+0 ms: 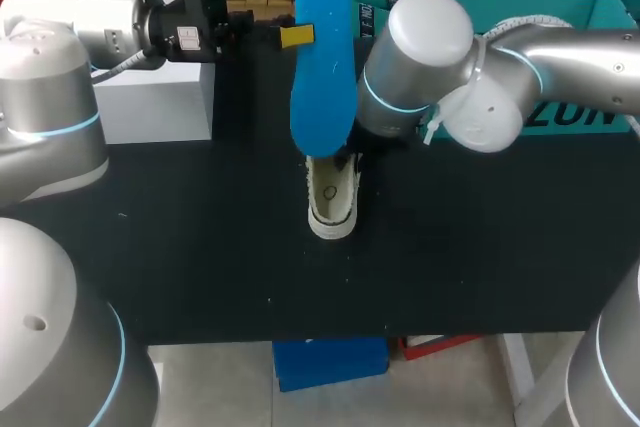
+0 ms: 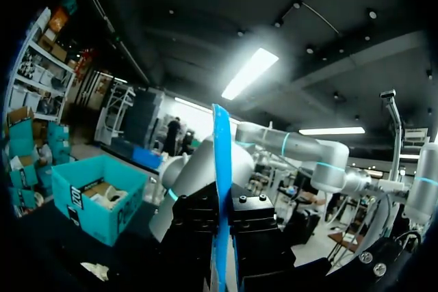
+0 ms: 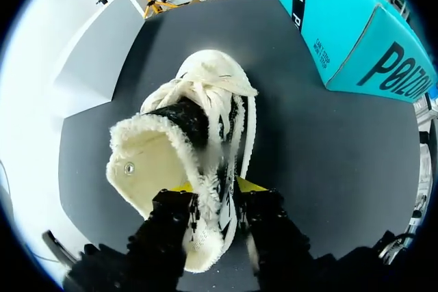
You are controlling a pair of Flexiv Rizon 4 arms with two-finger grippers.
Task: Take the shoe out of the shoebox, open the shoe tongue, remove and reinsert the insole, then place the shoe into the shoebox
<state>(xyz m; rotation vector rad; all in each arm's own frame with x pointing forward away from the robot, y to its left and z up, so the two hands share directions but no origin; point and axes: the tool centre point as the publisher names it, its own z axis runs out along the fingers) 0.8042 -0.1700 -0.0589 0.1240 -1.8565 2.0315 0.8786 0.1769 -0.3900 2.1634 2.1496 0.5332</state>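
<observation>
**Shoe pinned on the table, insole held up out of it**

Nearest the table's (image 1: 200, 257) front edge, the cream shoe (image 1: 332, 205) stands on its sole on the black surface, heel end towards the front and laces towards the back. Its fleecy collar gapes open, with a dark patch on the tongue. The right gripper (image 3: 215, 187) comes down on it from above. Its fingers are drawn in on the shoe's upper by the collar, a yellow tip pressed on each side of the wall.

Just behind and above the shoe, the blue insole (image 1: 322, 57) is held up off the table, its lower end close over the shoe's opening. The left gripper (image 2: 221, 204) has it by one long edge, its fingers closed flat against both faces; from that wrist the insole shows edge-on as a thin blue strip.

Farther back on the right sits the teal shoebox (image 3: 342, 29), well apart from the shoe, with large dark lettering on its side. At the back left stands a white block (image 1: 160, 97).
</observation>
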